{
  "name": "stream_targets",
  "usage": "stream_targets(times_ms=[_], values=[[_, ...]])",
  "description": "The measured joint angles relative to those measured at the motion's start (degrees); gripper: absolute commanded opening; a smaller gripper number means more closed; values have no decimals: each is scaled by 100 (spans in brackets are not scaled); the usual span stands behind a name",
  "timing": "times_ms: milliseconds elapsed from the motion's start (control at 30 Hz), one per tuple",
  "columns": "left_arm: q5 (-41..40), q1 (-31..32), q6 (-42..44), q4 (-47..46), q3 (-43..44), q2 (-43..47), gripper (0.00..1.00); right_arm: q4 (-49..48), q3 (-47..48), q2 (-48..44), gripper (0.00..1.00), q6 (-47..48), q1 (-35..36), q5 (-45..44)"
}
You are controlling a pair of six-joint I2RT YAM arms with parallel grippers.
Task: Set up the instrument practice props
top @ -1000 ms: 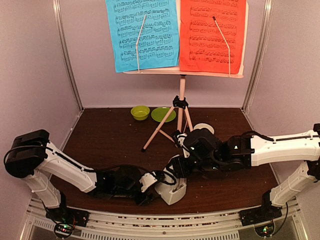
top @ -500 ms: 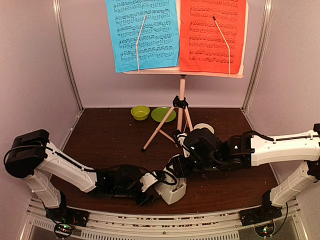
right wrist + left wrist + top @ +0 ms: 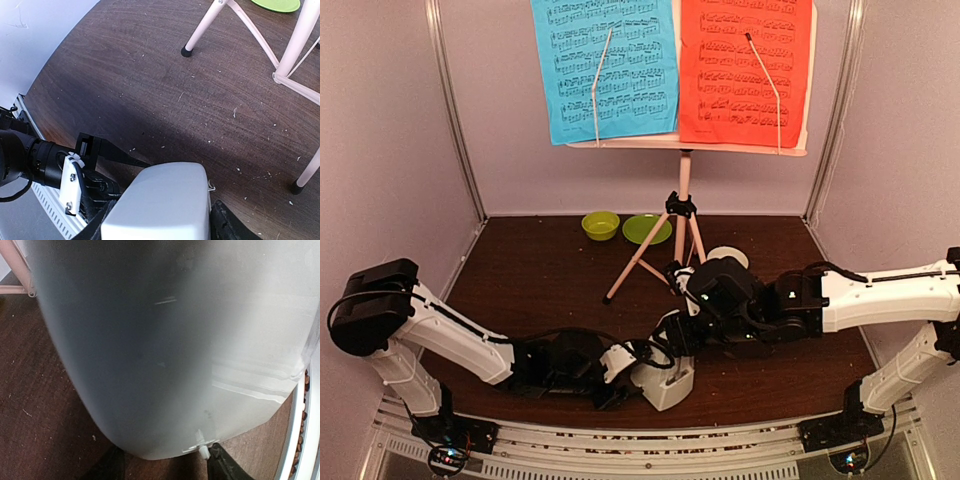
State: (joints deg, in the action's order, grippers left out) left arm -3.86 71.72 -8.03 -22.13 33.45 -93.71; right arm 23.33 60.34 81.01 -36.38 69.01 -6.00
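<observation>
Left end effector (image 3: pixel 165 466) part open at white metronome (image 3: pixel 672 383); right end effector (image 3: pixel 157 225) straddles its top, grip cannot tell. Secure one grip before other releases; set upright on tabletop (image 3: pixel 545 270), clear of tripod legs (image 3: pixel 638 258)

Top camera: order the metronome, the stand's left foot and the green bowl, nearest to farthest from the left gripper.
1. metronome, at the left gripper, near edge.
2. stand's left foot, mid-table.
3. green bowl, by the back wall.

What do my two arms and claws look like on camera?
Left arm and right arm: white tubular links, bulky black joint housings, black cables looping alongside. Left claw and right claw have dark fingers; the left carries a white screwed plate.
</observation>
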Motion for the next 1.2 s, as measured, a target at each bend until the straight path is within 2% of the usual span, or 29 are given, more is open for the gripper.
stream_targets(times_ms=[67, 233, 333, 500, 667, 867, 967, 1067, 1200], values=[[0, 0, 0, 0, 0, 0, 59, 2, 0, 0, 15, 0, 0, 0], [2, 2, 17, 7, 0, 11, 83, -13, 0, 0, 15, -7, 0, -2], [-94, 2, -17, 39, -24, 160, 89, -26, 7, 0, 14, -85, 2, -96], [-756, 0, -232, 356, -136, 1137, 96, 352, 297, 61, 16, -476, 157, -778], [-1729, 0, -726, 693, -140, 1943, 98, 656, 774, 284, 19, -1180, 474, -1572], [-2863, 0, -1528, 1421, -142, 2564, 98, 1248, 1366, 925, 22, -2111, 780, -2017], [-3169, -7, -1834, 1690, -151, 2850, 98, 1784, 1921, 1456, 23, -2702, 894, -2210], [-3338, -11, -2074, 1928, -177, 3080, 98, 2433, 2708, 2138, 32, -3281, 1001, -2387], [-3423, -11, -2310, 2210, -306, 3344, 98, 3390, 3858, 2983, 35, -3877, 1161, -2671]])
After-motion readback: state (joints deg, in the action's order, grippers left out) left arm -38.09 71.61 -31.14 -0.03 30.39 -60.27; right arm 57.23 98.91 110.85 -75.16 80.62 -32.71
